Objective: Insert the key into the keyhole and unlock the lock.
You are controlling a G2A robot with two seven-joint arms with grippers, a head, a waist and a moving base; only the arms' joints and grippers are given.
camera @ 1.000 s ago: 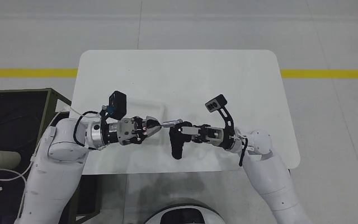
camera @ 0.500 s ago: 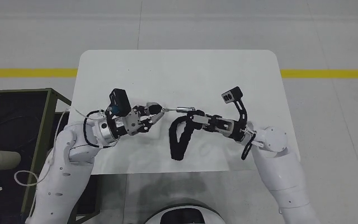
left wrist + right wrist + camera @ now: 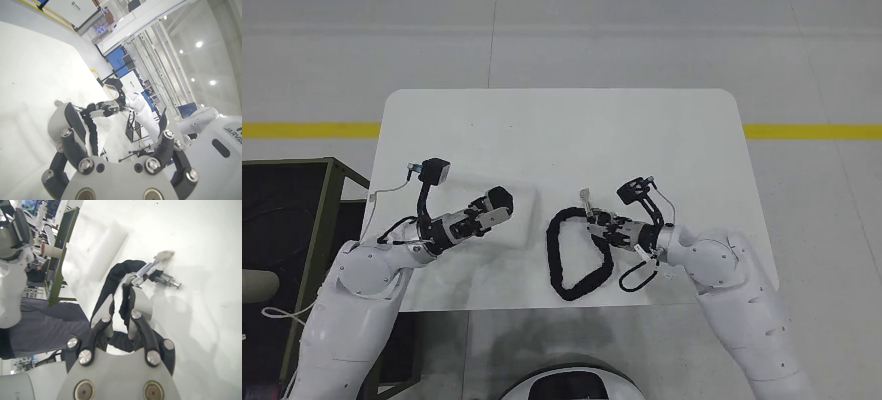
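A black fabric-sleeved cable lock (image 3: 570,262) lies in a loop on the white table (image 3: 642,130). My right gripper (image 3: 599,226) is partly open at the sleeve just behind the silver lock body (image 3: 146,270). The key (image 3: 164,255) sticks out of that body's far end. The cable's silver pin end (image 3: 170,281) lies beside the body, apart from it. My left gripper (image 3: 499,204) stands open to the left of the lock with nothing between its fingers. In the left wrist view the left gripper (image 3: 117,113) faces the cable (image 3: 93,132) and the key (image 3: 57,103).
A flat white slab (image 3: 105,251) lies on the table to the left of the lock. A dark green-framed cart (image 3: 302,200) stands off the table's left edge. The table's far half is bare.
The left gripper let go of the key, opened and drew back to the left. The right gripper brought the lock down, and the cable now lies looped on the table.
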